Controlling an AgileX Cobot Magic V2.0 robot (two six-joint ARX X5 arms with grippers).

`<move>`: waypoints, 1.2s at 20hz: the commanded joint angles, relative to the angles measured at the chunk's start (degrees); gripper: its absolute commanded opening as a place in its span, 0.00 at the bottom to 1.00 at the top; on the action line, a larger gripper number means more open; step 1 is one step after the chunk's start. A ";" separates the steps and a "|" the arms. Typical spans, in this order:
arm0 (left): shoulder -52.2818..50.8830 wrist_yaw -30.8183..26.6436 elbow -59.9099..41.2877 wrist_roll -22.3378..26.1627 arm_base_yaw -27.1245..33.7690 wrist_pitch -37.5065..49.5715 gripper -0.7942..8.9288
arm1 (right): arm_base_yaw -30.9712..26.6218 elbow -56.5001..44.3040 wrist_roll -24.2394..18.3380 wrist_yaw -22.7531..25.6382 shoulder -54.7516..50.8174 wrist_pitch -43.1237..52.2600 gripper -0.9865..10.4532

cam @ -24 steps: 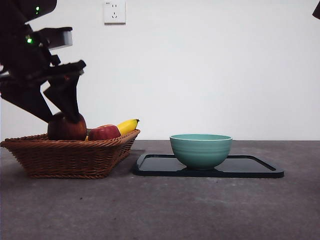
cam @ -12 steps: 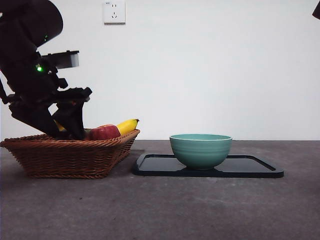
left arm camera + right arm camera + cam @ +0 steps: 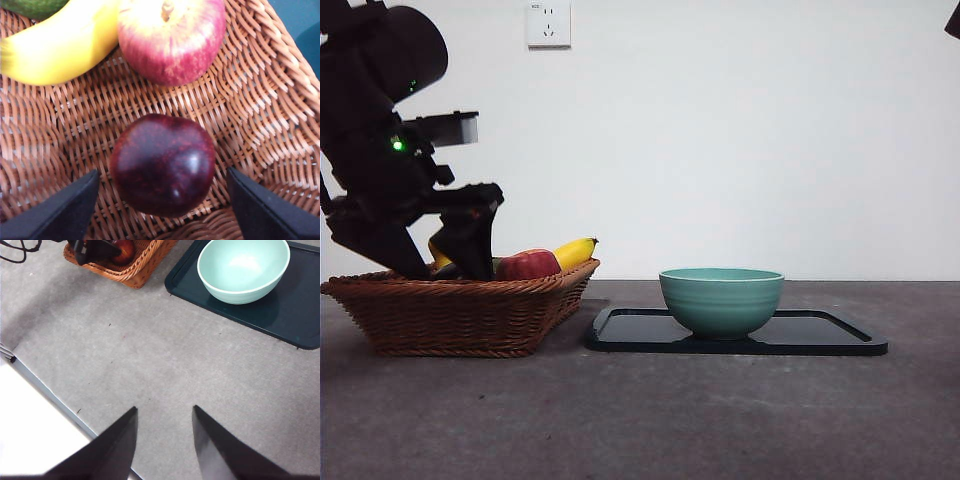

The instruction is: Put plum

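The plum, dark maroon and glossy, rests on the woven floor of the wicker basket. My left gripper is open, one black jaw on each side of the plum with a gap to both. In the front view the left gripper reaches down into the basket at the left, and the plum is hidden behind it. My right gripper hangs open over bare table, holding nothing.
A red apple with yellow patches and a banana lie in the basket beside the plum, with something green at the edge. A teal bowl stands on a dark tray to the right of the basket.
The left gripper has gone down into the basket. The plum showed above the rim under the jaws one second ago and is now hidden in the front view.
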 commanded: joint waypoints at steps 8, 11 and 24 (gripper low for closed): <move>-20.00 5.27 1.11 -0.37 -3.87 -9.77 0.50 | 0.28 0.00 1.46 0.09 0.39 0.42 0.24; -26.64 14.12 1.11 -1.90 -5.09 -14.56 0.50 | 0.28 0.00 2.03 0.28 0.39 0.98 0.24; -35.56 30.60 1.11 -1.33 -6.27 -31.61 0.50 | 0.28 0.00 7.34 0.44 0.42 1.01 0.24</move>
